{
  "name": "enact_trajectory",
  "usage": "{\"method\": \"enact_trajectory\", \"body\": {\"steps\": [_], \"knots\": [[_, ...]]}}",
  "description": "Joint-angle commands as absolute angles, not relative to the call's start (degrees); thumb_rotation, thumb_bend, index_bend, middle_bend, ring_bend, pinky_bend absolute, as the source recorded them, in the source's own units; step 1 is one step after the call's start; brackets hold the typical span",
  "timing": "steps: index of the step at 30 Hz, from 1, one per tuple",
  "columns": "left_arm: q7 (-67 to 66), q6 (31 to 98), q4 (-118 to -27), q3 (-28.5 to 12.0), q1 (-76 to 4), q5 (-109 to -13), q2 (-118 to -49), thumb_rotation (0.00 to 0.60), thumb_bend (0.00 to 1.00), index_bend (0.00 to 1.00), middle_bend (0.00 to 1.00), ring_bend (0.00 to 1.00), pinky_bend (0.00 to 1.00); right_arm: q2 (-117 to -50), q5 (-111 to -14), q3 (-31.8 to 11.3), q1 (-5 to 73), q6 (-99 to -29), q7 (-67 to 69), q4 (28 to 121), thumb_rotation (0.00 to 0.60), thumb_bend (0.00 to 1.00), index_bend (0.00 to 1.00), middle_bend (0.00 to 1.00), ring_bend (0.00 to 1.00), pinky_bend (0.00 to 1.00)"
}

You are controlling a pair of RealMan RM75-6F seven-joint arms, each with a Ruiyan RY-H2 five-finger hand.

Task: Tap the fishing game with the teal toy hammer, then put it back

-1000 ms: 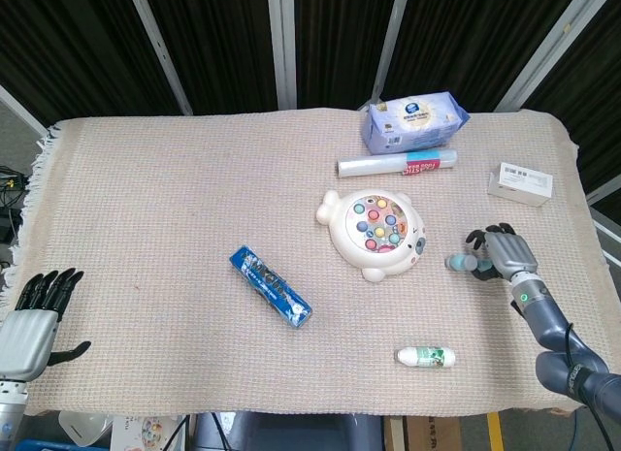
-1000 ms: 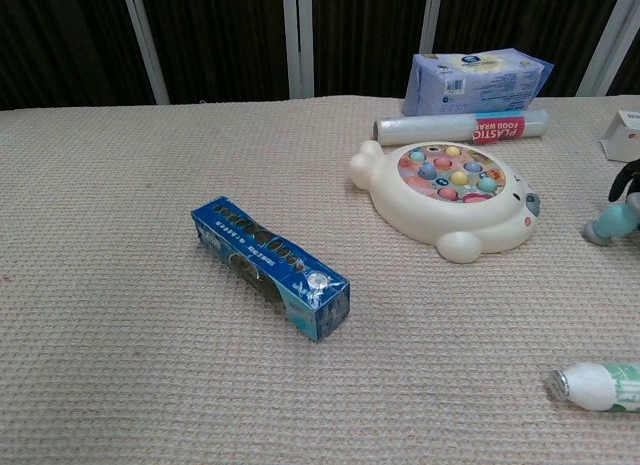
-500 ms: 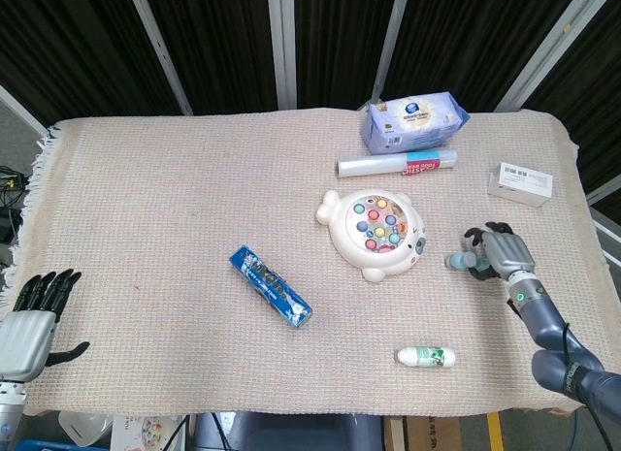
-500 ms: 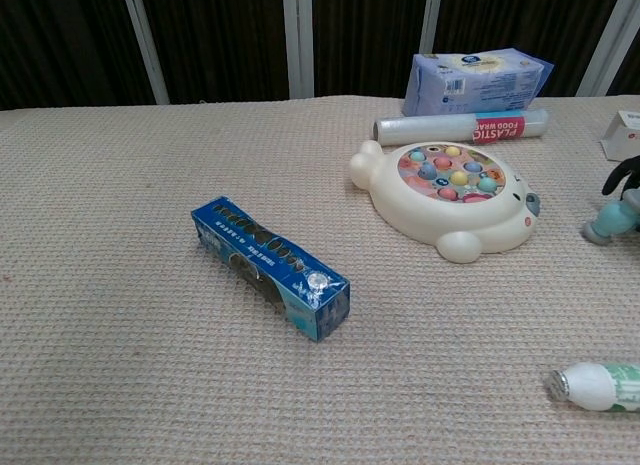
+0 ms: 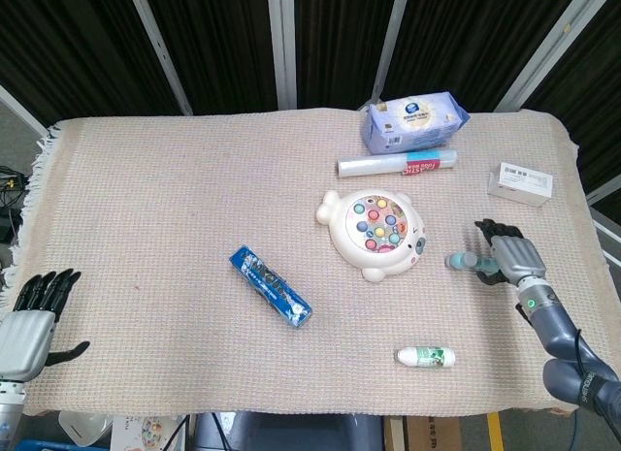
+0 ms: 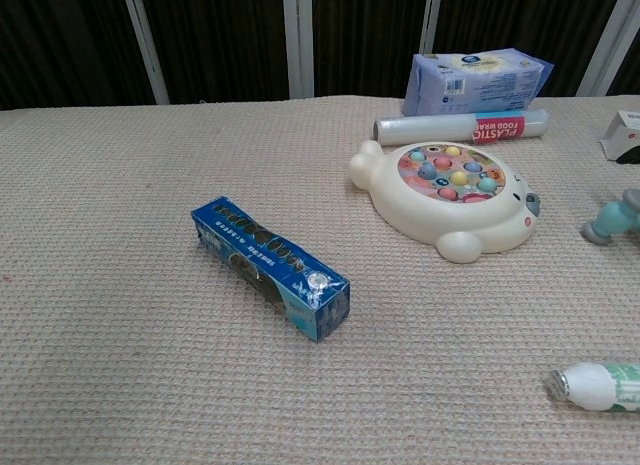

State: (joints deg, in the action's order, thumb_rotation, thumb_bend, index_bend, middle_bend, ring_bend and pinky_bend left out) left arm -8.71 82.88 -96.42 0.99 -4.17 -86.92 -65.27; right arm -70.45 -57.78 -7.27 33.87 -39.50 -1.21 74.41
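Observation:
The teal toy hammer (image 5: 466, 263) lies on the cloth right of the fishing game (image 5: 375, 234), its head pointing toward the game; the chest view catches it at the right edge (image 6: 611, 221). My right hand (image 5: 509, 256) sits just right of the handle end, fingers spread apart and holding nothing. The white fishing game (image 6: 446, 197), with its coloured fish, is about a hand's width left of the hammer head. My left hand (image 5: 34, 320) hangs open off the table's near left corner, far from everything.
A blue box (image 5: 271, 286) lies left of centre. A white and green bottle (image 5: 425, 356) lies near the front edge. At the back stand a tissue pack (image 5: 413, 119) and a plastic wrap roll (image 5: 397, 164); a small white box (image 5: 521, 183) sits far right.
My right hand's fingers have uncurled from the hammer and the hand has slid a little right, leaving the chest view. The hammer stays on the cloth. The left hand has not moved.

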Motion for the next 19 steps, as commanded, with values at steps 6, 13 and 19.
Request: {"method": "enact_trajectory", "body": {"steps": [6,13,19], "knots": [[-6.7,83.7,-95.3,0.5,-3.7,-86.0,-65.5,0.6,0.08,0.01,0.03,0.0,0.0,-63.1,-63.3,-7.4,24.5,-55.9,3.9,86.2,0.6,0.34,0.0,0.0,0.0,0.0],[-4.8,85.1,-94.0,0.5,-2.8,-86.3,-66.5,0.6,0.08,0.01,0.03,0.0,0.0,-63.2,-74.8,-4.9,13.2,-77.7,8.9,89.3,0.6,0.34,0.0,0.0,0.0,0.0],[-4.0,87.3,-93.4,0.7,-2.1,-88.2,-66.9,0.6,0.08,0.01,0.03,0.0,0.0,-66.0,-81.0,-2.6,8.1,-86.9,9.6,88.0,0.6,0.34,0.0,0.0,0.0,0.0]]}}
